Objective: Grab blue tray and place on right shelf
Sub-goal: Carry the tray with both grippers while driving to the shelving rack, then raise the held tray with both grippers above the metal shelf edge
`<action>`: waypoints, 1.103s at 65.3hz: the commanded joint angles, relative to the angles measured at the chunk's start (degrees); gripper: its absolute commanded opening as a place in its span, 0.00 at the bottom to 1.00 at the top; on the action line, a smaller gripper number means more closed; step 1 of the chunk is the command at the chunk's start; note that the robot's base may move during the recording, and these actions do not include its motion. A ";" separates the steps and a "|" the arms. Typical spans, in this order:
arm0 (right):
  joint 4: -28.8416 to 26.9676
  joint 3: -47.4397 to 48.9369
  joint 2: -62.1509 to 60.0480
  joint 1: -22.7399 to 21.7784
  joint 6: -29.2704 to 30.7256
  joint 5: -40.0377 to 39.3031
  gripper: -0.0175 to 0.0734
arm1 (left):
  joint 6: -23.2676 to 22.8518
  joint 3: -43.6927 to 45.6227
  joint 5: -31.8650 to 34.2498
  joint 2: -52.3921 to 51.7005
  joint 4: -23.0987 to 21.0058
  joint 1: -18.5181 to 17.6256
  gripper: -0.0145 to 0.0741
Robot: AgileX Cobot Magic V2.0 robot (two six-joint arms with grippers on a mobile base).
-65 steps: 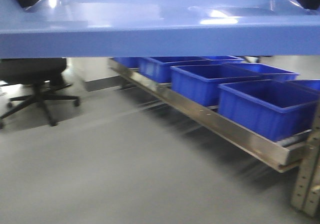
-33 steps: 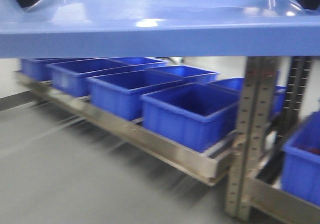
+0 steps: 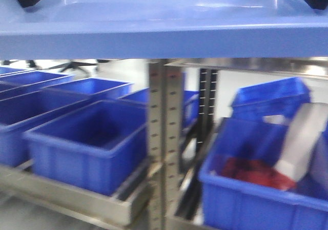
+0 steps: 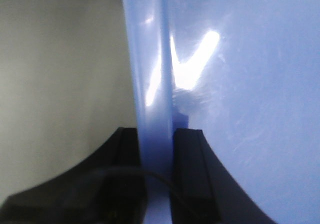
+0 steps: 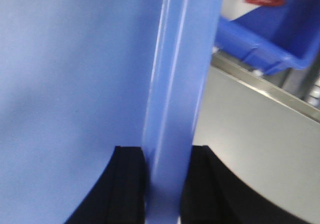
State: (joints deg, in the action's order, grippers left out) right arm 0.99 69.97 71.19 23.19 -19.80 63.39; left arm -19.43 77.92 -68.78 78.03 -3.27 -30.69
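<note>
Aloft, the tray (image 3: 164, 40) hangs before the shelf (image 3: 165, 138), left tool (image 4: 156, 141) and right tool (image 5: 167, 159) each clenched on its rim.

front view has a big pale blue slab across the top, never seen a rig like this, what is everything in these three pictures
This is a two-armed robot on a wheeled base. The front view looks forward from its body; the other two pictures come from cameras on its wrists. The pale slab across the top is the blue tray, carried level. The left gripper and right gripper each clamp its rim. Ahead stands a steel shelf holding deep blue bins; one bin holds something red and a white object.
</note>
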 commanded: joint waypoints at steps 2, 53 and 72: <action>5.35 1.47 -1.76 -0.38 1.44 -0.97 0.25 | 1.70 1.34 -4.95 -1.93 4.09 -0.26 0.11; 5.35 1.47 -1.76 -0.38 1.44 -0.97 0.25 | 1.70 1.34 -4.95 -1.93 4.09 -0.26 0.11; 5.35 1.47 -1.76 -0.38 1.44 -0.97 0.25 | 1.70 1.34 -4.95 -1.93 4.09 -0.26 0.11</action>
State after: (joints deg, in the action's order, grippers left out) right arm 0.99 69.97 71.19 23.19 -19.80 63.39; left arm -19.43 77.92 -68.68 78.03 -3.27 -30.69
